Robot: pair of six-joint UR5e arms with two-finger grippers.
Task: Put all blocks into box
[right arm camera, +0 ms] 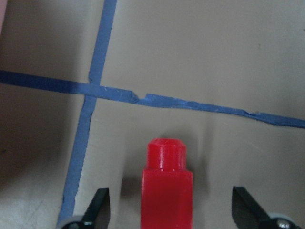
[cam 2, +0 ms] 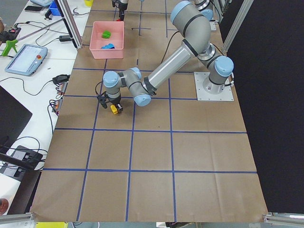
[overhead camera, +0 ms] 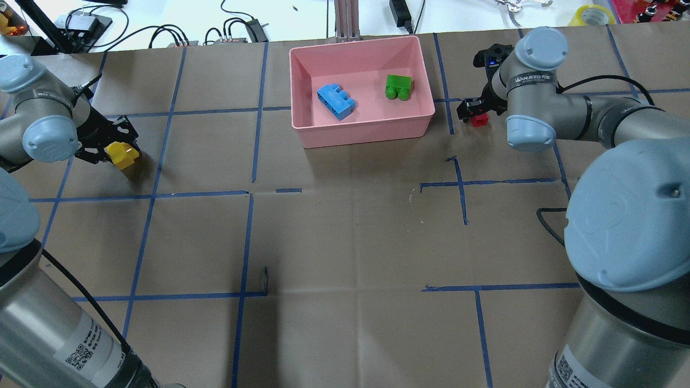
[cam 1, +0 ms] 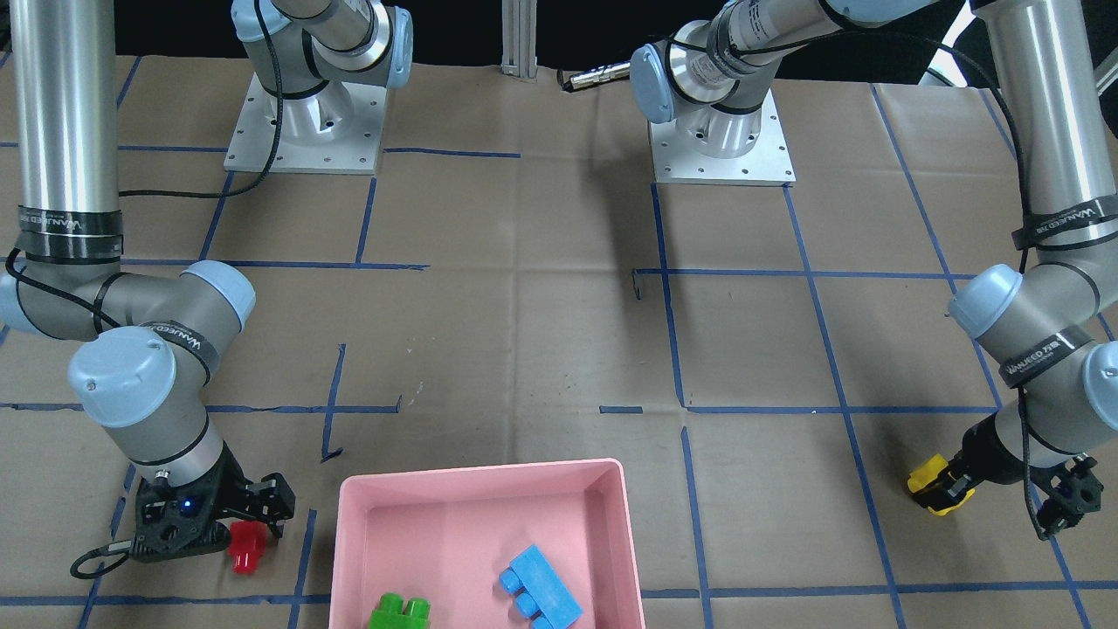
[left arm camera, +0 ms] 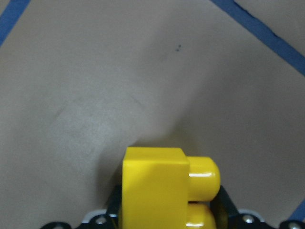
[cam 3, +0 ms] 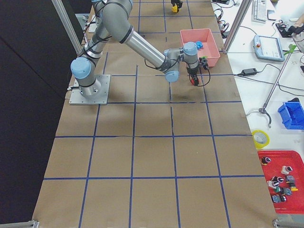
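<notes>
The blue block (overhead camera: pixel 335 102) and green block (overhead camera: pixel 398 87) were seen lying in the box (overhead camera: pixel 361 134), so half the task was judged done. The yellow block (left arm camera: pixel 159 191) was pinched in the left gripper (overhead camera: pixel 119 152), well apart from the box, apparently taken up for carrying. The red block (overhead camera: pixel 479 119) stood on the table (overhead camera: pixel 350 226) near the box, straddled by the right gripper (right arm camera: pixel 170 210), whose fingers were spread clear of it, presumably aligned for closing.

Blue tape (overhead camera: pixel 161 296) grids the brown paper (overhead camera: pixel 350 242).
</notes>
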